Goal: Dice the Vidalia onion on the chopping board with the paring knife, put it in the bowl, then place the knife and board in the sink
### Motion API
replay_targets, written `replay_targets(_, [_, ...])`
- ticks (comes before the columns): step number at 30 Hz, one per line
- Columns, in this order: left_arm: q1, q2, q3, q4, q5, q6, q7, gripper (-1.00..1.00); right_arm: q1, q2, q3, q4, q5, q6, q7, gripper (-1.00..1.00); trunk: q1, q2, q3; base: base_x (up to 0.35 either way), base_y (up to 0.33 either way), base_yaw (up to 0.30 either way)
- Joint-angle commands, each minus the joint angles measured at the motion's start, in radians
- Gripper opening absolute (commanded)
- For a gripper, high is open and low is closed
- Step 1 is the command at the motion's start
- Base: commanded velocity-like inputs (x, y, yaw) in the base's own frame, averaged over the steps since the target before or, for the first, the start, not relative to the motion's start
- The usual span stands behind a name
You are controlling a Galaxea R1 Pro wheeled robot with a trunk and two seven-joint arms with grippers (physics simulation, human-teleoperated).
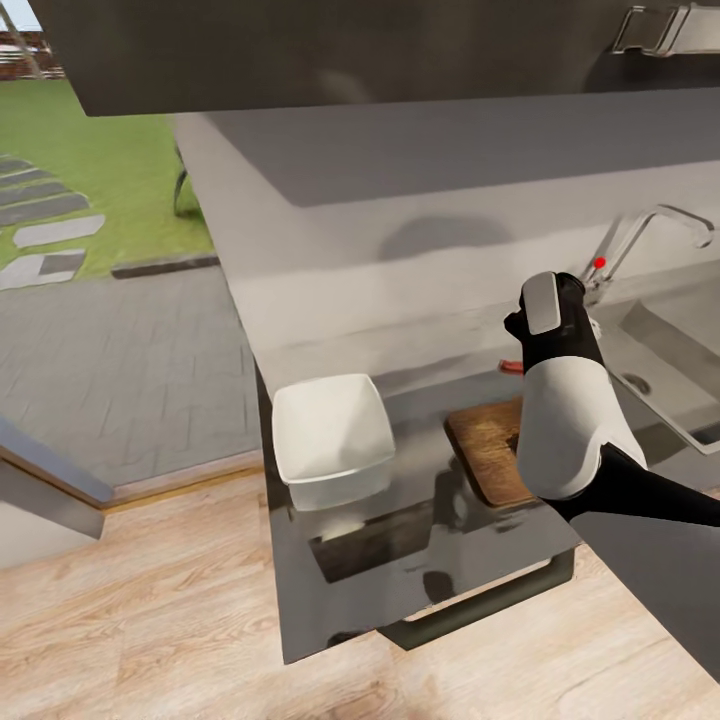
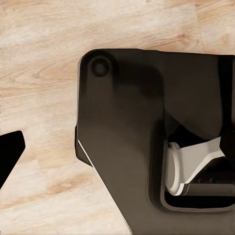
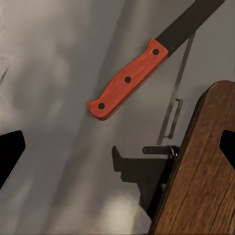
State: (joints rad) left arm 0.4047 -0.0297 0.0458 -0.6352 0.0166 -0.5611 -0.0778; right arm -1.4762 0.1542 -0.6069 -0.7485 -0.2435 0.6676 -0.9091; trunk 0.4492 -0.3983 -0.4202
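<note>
Starting at the left of the head view: there's a window onto green grass and grey paving, with pale wood floor (image 1: pixel 130 610) below it. Next comes the glossy grey counter (image 1: pixel 400 560), and the white bowl (image 1: pixel 330 440) sits at its near-left end, empty as far as I can see. A dark bar handle (image 1: pixel 480 605) runs along the cabinet front just below the counter edge.

Moving right, the chopping board (image 1: pixel 485 450) lies flat on the counter, well apart from the bowl, and the right arm (image 1: pixel 565 410) hangs over it and covers its right side. A bit of orange-red pokes out just past the arm, that's the paring knife (image 1: pixel 511 368). The right wrist view shows it way better: the paring knife (image 3: pixel 129 78) lies on the counter just beside the board (image 3: pixel 203 171), not touching it, handle with three dark rivets, dark blade. The right end effector (image 3: pixel 117 152) is spread wide, fingertips at both edges of that view, holding nothing.

Furthest right is the sink (image 1: pixel 670 350) with its chrome tap (image 1: pixel 650 235) and red knob (image 1: pixel 599 263).

The left wrist view looks down at wood floor (image 2: pixel 49 73) and the robot's dark base (image 2: pixel 132 137). One fingertip (image 2: pixel 10 149) of the left end effector shows, so I can't tell how wide it is.
</note>
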Motion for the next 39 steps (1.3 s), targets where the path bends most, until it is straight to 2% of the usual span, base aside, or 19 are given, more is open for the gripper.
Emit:
replay_targets(1, [0.0,-0.001,0.005,-0.001,0.002,0.0,-0.008,1.0,-0.001,0.001,-0.001,-0.002,-0.005,0.004,-0.005,1.0,0.001,-0.002,-0.003,0.126,0.086,0.0])
replay_targets(11, [0.0,-0.001,0.005,-0.001,0.002,0.0,-0.008,1.0,-0.001,0.001,-0.001,-0.002,-0.005,0.004,-0.005,1.0,0.001,-0.002,-0.019,0.04,0.012,0.0])
replay_targets(23, [0.0,-0.001,0.005,-0.001,0.002,0.0,-0.008,1.0,-0.001,0.001,-0.001,-0.005,-0.005,0.004,-0.005,1.0,0.001,-0.002,-0.039,0.23,0.0,0.0])
replay_targets(32, [0.0,-0.001,0.005,-0.001,0.002,0.0,-0.008,1.0,-0.001,-0.004,-0.004,-0.012,0.002,-0.001,-0.011,1.0,0.001,-0.002,-0.049,0.03,0.0,0.0])
replay_targets(39, [0.0,-0.001,0.005,-0.001,0.002,0.0,-0.008,1.0,-0.001,-0.009,-0.005,-0.012,0.005,-0.006,-0.064,1.0,0.001,-0.002,-0.049,0.0,0.0,0.0])
